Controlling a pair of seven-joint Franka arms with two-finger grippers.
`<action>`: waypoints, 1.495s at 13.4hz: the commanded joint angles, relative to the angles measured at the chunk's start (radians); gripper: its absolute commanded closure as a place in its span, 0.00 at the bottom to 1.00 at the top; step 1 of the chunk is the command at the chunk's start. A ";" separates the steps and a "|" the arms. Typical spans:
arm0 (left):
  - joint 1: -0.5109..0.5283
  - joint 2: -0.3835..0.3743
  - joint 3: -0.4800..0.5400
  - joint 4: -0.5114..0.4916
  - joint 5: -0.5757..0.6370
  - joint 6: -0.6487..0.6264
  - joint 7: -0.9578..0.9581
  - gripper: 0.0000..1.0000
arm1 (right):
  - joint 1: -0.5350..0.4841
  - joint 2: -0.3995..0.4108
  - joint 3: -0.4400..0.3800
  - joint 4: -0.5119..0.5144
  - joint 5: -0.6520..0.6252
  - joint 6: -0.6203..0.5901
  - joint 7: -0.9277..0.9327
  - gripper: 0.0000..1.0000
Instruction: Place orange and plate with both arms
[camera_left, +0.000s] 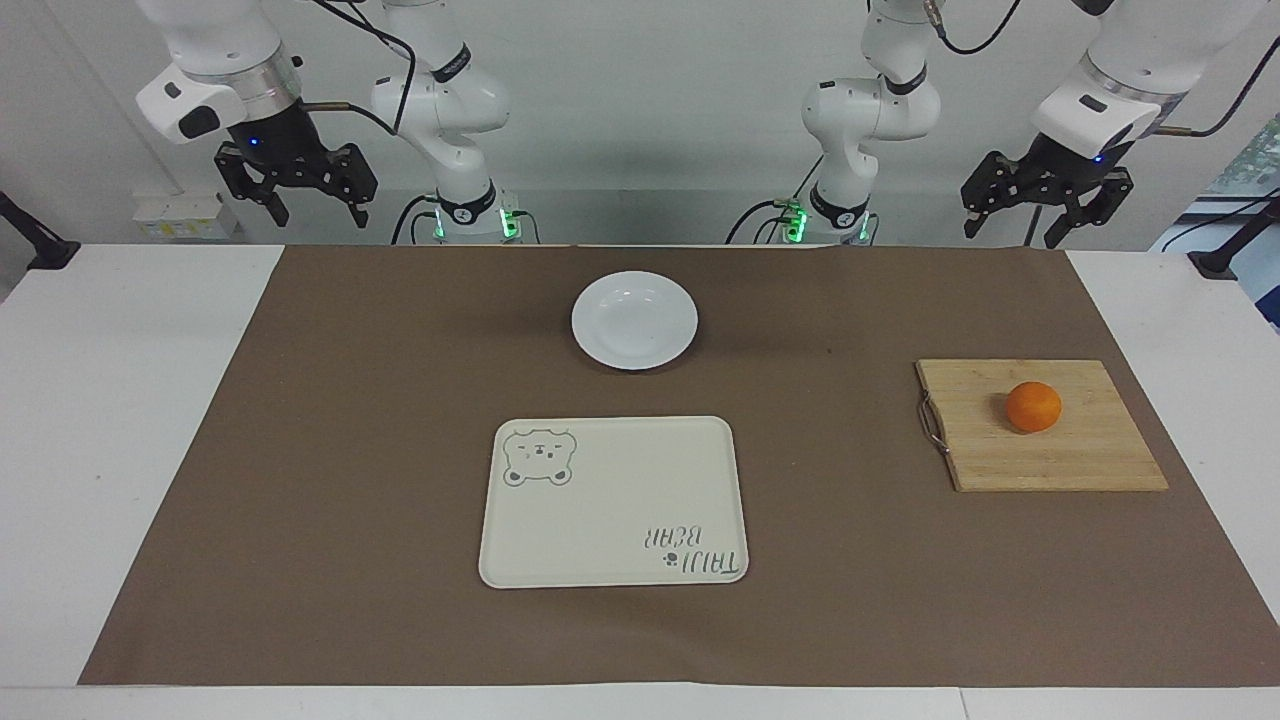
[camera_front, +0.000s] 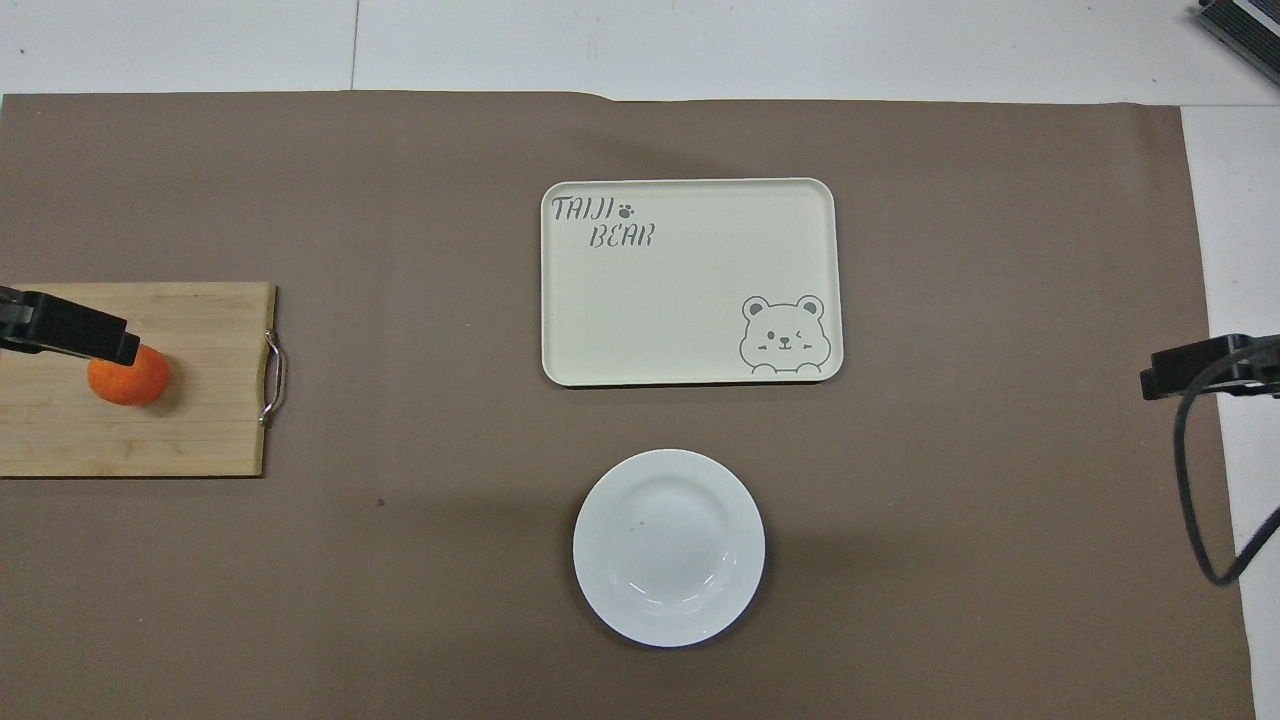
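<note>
Left hand (camera_left: 1043, 215) and right hand (camera_left: 294, 190) hang open and empty above the surface's robot edge. The orange (camera_left: 1033, 407) sits on the bamboo cutting board (camera_left: 1080, 460); the plate (camera_left: 634, 320) lies nearer the robots than the bear tray (camera_left: 610, 520).

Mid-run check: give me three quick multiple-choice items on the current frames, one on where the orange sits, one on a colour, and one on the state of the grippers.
1. Where is the orange?
A. On the plate
B. On the wooden cutting board
C. On the tray

2. What colour is the plate?
A. White
B. Blue
C. Black

3. What are the grippers doing?
A. The left one holds the orange
B. The right one holds the plate
C. Both hang open and empty above the robots' edge of the table

Answers:
1 B, it rests on the cutting board toward the left arm's end.
2 A, glossy white, lying nearer to the robots than the cream bear tray.
3 C, the left gripper and right gripper show spread fingers with nothing between.
</note>
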 joint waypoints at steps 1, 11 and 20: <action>0.006 -0.031 0.002 -0.046 -0.003 0.045 0.018 0.00 | -0.010 -0.017 0.003 -0.015 -0.003 0.000 -0.023 0.00; 0.209 -0.010 0.003 -0.399 -0.001 0.506 0.257 0.00 | -0.010 -0.017 0.003 -0.014 -0.003 0.000 -0.023 0.00; 0.312 0.213 0.008 -0.506 0.004 0.787 0.293 0.00 | -0.010 -0.017 0.003 -0.014 -0.003 0.000 -0.023 0.00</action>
